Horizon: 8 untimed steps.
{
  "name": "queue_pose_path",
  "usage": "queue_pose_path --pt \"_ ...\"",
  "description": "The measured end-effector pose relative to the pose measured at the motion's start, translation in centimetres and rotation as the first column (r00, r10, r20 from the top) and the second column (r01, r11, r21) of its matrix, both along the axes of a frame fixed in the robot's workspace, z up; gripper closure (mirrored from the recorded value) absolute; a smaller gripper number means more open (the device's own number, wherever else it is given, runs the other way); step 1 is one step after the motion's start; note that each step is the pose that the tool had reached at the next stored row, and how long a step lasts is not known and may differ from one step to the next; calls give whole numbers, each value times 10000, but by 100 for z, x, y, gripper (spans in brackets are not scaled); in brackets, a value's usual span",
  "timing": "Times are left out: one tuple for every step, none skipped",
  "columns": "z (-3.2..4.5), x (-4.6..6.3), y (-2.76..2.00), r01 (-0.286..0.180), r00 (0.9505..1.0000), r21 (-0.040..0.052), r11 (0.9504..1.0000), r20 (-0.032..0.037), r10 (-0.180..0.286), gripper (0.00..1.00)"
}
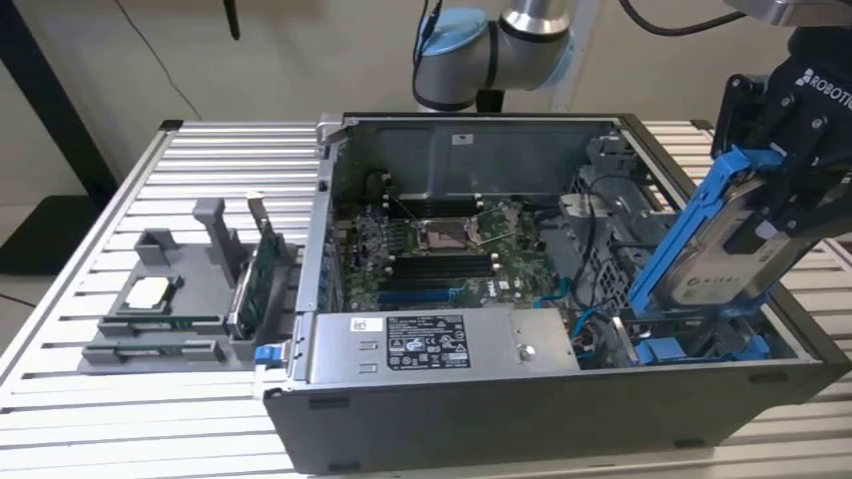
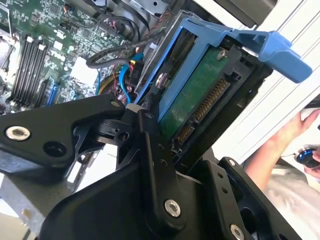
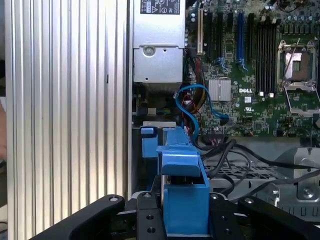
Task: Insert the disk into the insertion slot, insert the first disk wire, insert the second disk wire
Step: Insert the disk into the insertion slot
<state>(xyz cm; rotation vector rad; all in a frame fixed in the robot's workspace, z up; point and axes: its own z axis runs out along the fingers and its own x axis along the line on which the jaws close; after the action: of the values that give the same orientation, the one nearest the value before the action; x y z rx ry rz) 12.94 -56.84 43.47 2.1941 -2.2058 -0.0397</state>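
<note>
My gripper [image 1: 769, 212] is shut on the disk [image 1: 719, 261], a silver drive in a bright blue carrier, and holds it tilted above the case's right end in the exterior view. Below it sits the insertion slot [image 1: 692, 349], a bay edged with blue rails. In the second wrist view the disk's green underside and connector [image 2: 200, 100] sit between my black fingers [image 2: 150, 117]. The first wrist view looks along the blue carrier [image 3: 182, 195] toward the slot's blue tab [image 3: 149, 142]. Loose blue cables [image 3: 192, 105] and black cables [image 3: 235, 150] lie beside the bay; I cannot tell which are the disk wires.
The open case holds the motherboard [image 1: 453, 249] and a silver power supply [image 1: 440, 344]. A grey stand with a green card [image 1: 253, 269] stands on the slatted table at the exterior view's left. A person's hand [image 2: 300, 130] is near the table edge.
</note>
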Motion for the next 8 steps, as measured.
queue_pose_path --pt "-6 0 0 0 10000 0 10000 0 0 67" --pt "-13 0 0 0 10000 0 10000 0 0 67" --pt "-19 0 0 -1 10000 0 10000 0 1 67" --pt "-25 0 0 0 10000 0 10000 0 0 67" --pt "-32 0 0 -1 10000 0 10000 0 1 67" --pt "-39 0 0 0 10000 0 10000 0 0 67" --pt "-46 0 0 0 10000 0 10000 0 0 67" --pt "-53 0 0 -1 10000 0 10000 0 1 67"
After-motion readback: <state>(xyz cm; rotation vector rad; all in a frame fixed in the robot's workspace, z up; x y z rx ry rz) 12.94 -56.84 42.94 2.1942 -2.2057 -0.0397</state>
